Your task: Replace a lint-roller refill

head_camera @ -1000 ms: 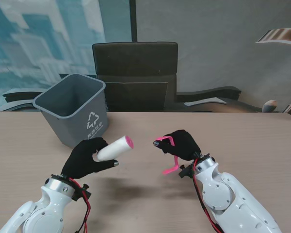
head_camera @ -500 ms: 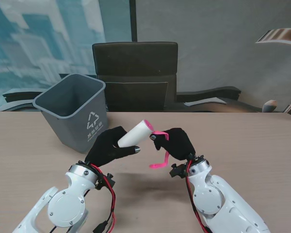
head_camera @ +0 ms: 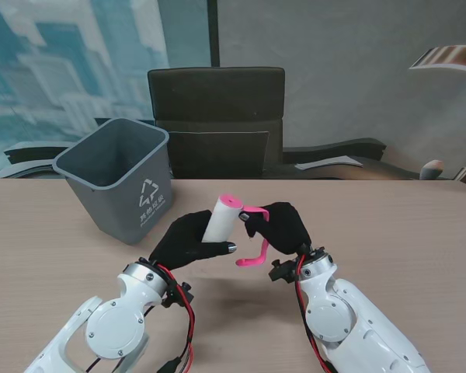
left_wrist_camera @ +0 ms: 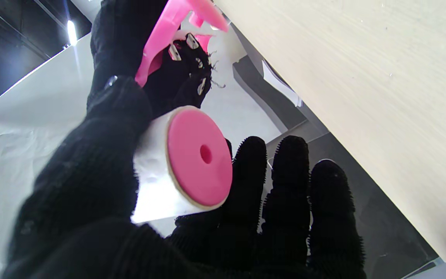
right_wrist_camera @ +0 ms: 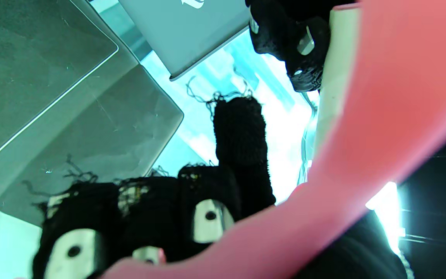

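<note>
Above the wooden table point(head_camera: 419, 225), your black-gloved left hand point(head_camera: 188, 239) grips the white pink-capped lint-roller refill point(head_camera: 220, 218), its cap beside the curved pink plastic handle point(head_camera: 255, 235) clutched in your right hand point(head_camera: 286, 227).

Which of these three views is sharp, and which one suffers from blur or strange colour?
Stand view: evenly lit, sharp. Left wrist view: the white refill roll with pink end cap is crisp; a bright lamp glares behind. Right wrist view: the pink plastic roller handle is blurred, background tinted cyan.

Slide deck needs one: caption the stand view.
Left hand brings the white refill roll toward the pink handle held by the right hand.
</note>
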You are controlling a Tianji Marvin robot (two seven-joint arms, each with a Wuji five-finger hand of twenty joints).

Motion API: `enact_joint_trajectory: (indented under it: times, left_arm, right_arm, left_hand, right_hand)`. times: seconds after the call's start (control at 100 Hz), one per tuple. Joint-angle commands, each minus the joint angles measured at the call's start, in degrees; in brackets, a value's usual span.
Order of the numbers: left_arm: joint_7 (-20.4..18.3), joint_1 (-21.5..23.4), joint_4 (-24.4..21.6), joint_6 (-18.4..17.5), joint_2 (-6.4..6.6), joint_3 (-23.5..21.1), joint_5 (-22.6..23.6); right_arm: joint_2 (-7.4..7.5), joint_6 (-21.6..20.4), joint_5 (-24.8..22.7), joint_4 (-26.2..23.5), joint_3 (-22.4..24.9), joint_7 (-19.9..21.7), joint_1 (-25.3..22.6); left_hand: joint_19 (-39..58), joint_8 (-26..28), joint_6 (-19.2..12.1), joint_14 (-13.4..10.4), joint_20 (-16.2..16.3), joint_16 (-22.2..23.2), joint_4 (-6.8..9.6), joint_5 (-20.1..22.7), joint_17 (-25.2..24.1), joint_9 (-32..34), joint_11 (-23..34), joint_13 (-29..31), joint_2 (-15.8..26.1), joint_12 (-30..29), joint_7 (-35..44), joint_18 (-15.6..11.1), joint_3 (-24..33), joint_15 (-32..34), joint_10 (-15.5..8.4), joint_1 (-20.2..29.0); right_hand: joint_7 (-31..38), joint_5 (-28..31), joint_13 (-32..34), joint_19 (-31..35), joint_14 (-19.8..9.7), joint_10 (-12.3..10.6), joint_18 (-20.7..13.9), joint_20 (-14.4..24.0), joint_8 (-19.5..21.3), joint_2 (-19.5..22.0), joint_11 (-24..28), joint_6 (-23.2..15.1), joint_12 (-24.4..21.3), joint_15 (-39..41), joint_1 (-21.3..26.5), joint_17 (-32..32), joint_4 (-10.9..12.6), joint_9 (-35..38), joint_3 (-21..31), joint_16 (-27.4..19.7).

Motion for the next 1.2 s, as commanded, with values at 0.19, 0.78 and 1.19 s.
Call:
enact_joint_trajectory:
  times: [0.19,0.78,1.19]
  left_arm:
    - [-2.86,-1.08,0.79,1.21,0.17,1.43,-1.51]
    - [-2.64,-0.77,-1.44,5.32,-0.61,1.28,-8.33]
    - [-5.23,-2.72,-0.08,6.13,-0.42,4.07,-11.49]
  right_arm:
    - [-0.67,-1.05,-0.13,-0.34,-0.63,0.16,0.02]
    - [-0.42,-1.64,-5.45,-0.13,-0.39,-4.33,-0.25]
    - [-0.54,0.07,-6.06,-0.59,-0.95,-5.77,-0.3]
  left_hand:
    - [0.85,0.84,-8.99,-1.02,-0.61,0.56,3.59,0.99,-0.63,-1.35,1.15,-1.47,6.42,0.69,9.55,-1.12,8.62,1.64,-2.43,8.15]
    - [0.8,0.74,-9.0,-1.23,-0.74,0.6,3.12,0.98,-0.56,-1.66,1.79,-1.5,7.07,-0.01,9.51,-1.26,7.75,1.91,-2.47,8.27]
    - [0.81,0.73,-9.0,-1.23,-0.77,0.52,3.02,0.98,-0.56,-1.56,1.89,-1.34,6.94,-0.3,9.51,-1.26,7.57,1.89,-2.59,8.5]
  right_hand:
    - [0.29,4.1,-0.77,13.83,-20.71,4.25,-15.05,4.64,-1.01,8.98,4.97,2.87,0.92,8.64,2.26,4.92,1.36,2.96,-0.25,1.77]
    - [2.87,4.9,-0.74,13.83,-21.92,3.38,-17.59,8.58,-1.8,12.55,5.84,3.43,1.59,8.68,-5.55,5.55,1.38,2.91,-0.65,3.56]
    - [2.7,4.6,-0.7,13.83,-22.29,3.08,-17.76,8.76,-2.91,12.56,5.77,3.52,1.74,8.5,-4.99,5.55,1.52,2.91,-0.24,3.81]
